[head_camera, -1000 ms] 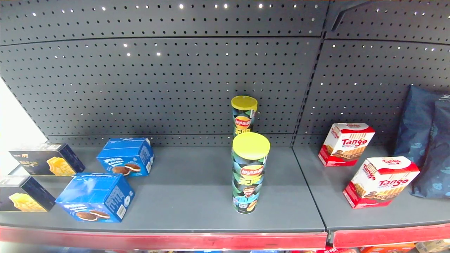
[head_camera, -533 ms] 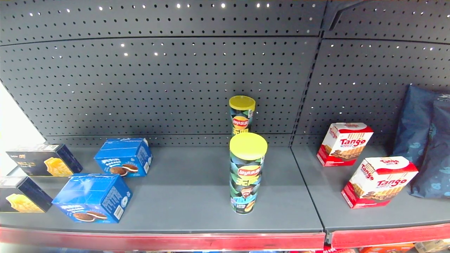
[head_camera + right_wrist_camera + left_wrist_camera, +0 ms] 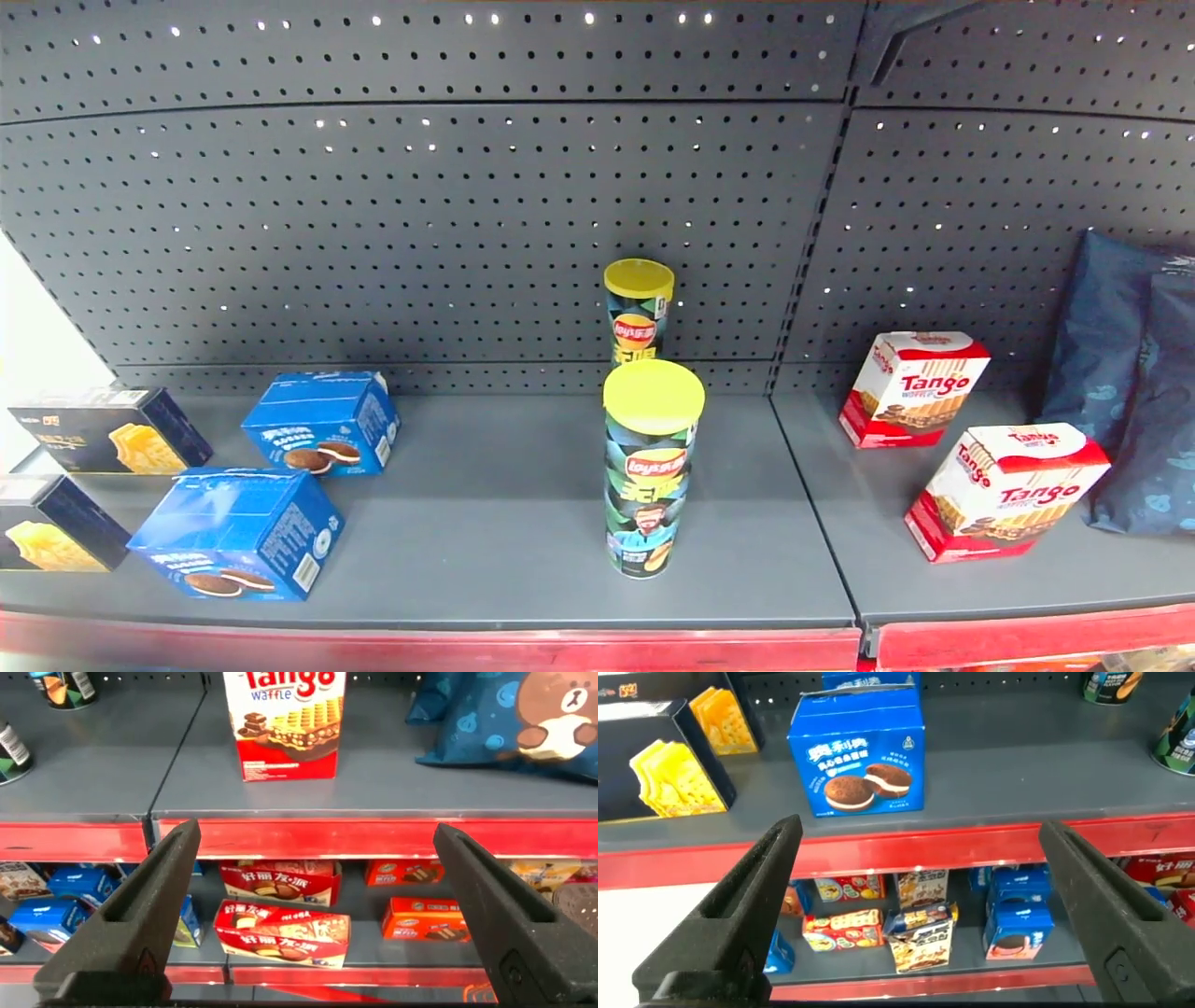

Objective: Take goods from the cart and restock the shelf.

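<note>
Left fingers (image 3: 738,905) apart | right fingers (image 3: 140,905) apart | wrist views: lower-shelf boxes (image 3: 280,929)

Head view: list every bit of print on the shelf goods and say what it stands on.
Red-and-white wafer boxes: large red brand lettering on the front and top, readable.
Chip cans: round brand logo with bold characters below, readable.
Blue cookie boxes: white characters, too small to read.
Dark boxes: tiny print, unreadable.

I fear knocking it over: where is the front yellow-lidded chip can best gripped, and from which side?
Probably the mid-body of the front chip can, approached from the front edge of the shelf, jaws level at its sides. It stands upright and round; a second can stands behind it.
</note>
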